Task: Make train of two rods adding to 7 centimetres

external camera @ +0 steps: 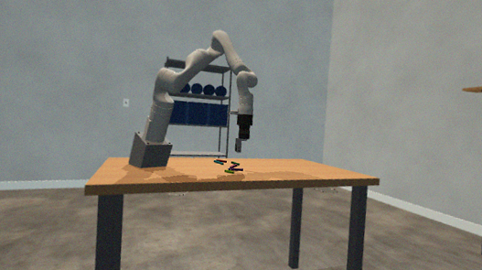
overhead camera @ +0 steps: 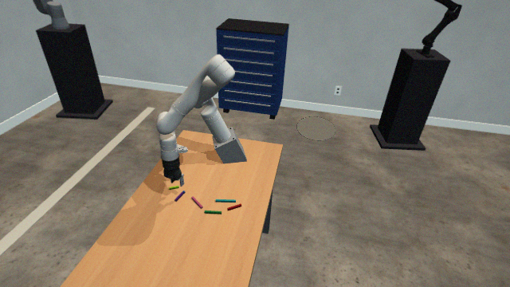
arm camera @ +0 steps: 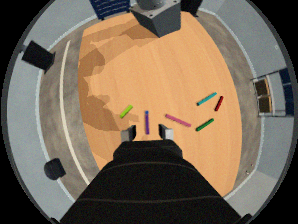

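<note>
The pincer [overhead camera: 178,181] hangs wide and holds nothing, above the bench [overhead camera: 223,255]. In the top view the lime rod [overhead camera: 174,187] lies just below it at 6 o'clock; the purple rod [overhead camera: 179,195] lies beside the lime at 5 o'clock, apart from it.

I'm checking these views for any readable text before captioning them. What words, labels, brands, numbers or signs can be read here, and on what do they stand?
None: no readable text shows in any view.
The blue drawer cabinet has plain fronts with silver handles, no labels.
The coloured rods, such as the purple rod, carry no markings.
The black pedestals and the white robot arm show no brand.
</note>
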`<state>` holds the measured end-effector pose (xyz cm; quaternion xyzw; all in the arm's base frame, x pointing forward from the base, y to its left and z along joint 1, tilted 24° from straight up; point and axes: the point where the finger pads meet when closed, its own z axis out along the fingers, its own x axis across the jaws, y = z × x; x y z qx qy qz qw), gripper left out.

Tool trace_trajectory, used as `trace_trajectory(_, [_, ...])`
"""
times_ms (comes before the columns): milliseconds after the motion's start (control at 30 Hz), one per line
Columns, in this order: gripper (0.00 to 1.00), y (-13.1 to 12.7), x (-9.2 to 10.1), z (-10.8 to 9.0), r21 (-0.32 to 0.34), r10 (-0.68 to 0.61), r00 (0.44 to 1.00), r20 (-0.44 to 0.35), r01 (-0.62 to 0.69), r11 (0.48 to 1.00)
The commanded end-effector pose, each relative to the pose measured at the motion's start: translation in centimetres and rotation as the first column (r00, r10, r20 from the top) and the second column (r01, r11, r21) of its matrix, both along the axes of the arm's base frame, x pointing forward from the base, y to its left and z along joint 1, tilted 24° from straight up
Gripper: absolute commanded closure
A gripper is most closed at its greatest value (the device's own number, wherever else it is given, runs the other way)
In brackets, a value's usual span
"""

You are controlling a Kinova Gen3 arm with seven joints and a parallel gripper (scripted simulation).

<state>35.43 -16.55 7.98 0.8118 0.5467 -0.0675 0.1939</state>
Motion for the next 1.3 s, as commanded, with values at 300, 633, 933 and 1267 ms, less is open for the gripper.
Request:
trace_trajectory(300, [0.0, 0.0, 0.0, 0.1, 0.0, 0.001, 1.0, 0.001, -0.001, 1.0])
trace_trajectory(633, [0.0, 1.0, -0.2, 2.4, 0.0, 0.001, 1.0, 0.001, -0.001, 1.0])
trace_trajectory(933, [0.0, 2.5, -0.6, 5.9, 0.0, 0.001, 1.0, 0.001, -0.001, 1.0])
trace_trajectory(1267, [0.0, 3.6, -0.9, 8.4, 0.0, 0.001, 1.0, 0.001, -0.001, 1.0])
